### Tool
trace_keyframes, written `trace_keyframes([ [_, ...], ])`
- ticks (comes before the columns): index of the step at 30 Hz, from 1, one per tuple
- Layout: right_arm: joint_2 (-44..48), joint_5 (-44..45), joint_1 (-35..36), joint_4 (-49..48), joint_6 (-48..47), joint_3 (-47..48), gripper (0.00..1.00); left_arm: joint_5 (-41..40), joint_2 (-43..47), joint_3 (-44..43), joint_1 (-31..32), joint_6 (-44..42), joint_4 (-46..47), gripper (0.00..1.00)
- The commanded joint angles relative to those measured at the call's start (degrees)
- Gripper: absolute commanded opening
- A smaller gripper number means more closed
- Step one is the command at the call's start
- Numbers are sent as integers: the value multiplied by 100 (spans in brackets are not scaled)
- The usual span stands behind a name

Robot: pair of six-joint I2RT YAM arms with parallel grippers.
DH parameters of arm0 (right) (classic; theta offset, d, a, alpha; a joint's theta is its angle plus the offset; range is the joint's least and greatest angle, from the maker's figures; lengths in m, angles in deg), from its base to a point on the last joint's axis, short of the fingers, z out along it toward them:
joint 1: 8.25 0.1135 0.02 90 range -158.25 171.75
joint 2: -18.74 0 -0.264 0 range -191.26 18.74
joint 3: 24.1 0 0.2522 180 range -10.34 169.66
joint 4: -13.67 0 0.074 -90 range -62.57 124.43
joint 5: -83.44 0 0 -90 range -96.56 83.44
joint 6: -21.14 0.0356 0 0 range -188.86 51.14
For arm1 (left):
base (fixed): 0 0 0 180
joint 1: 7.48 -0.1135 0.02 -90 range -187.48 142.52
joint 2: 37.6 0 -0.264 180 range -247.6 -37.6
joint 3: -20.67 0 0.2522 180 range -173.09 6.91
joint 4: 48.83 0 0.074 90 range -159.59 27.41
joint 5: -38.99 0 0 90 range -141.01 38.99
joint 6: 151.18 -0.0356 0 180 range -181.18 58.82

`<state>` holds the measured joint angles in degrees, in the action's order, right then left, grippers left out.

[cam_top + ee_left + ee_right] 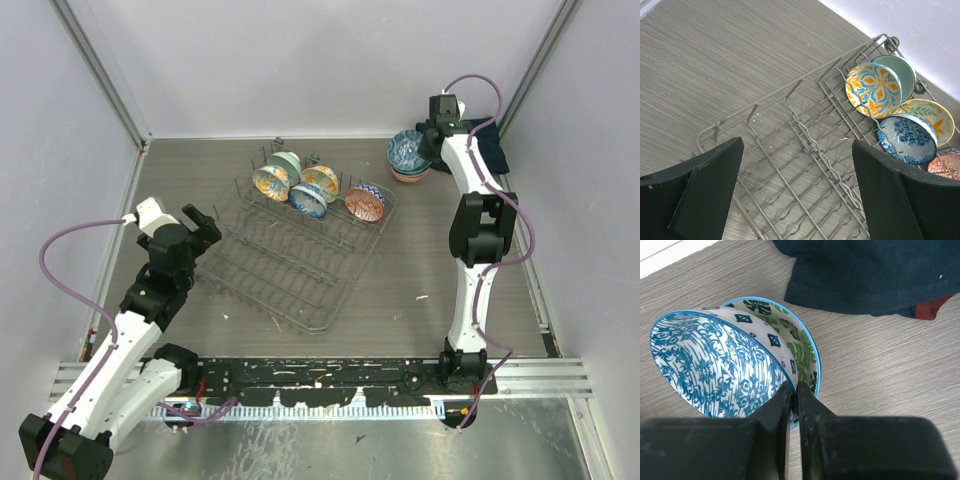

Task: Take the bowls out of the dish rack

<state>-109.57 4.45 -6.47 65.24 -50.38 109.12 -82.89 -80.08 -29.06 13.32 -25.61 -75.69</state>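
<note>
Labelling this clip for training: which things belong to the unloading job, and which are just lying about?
Job:
dish rack
five bowls standing in it
blue-and-white bowl in the right pincer
green-leaf bowl beneath it

Lying about:
dark cloth

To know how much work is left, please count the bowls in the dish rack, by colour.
Orange-and-blue bowl: 1
Mint green bowl: 1
Yellow-and-green bowl: 1
Blue bowl: 1
Red bowl: 1
Total in the dish rack: 5
</note>
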Motion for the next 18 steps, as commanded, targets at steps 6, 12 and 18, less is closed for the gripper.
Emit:
trace_keyframes([
  [6, 135, 28, -90, -410, 156, 313, 9, -95, 55, -82, 12, -78, 194, 98],
  [12, 198, -24, -100, -451, 163, 218, 19, -108, 47, -77, 12, -77, 194, 98],
  [18, 313, -61, -99, -501, 165, 96, 21, -99, 54, -79, 13, -83, 186, 98],
])
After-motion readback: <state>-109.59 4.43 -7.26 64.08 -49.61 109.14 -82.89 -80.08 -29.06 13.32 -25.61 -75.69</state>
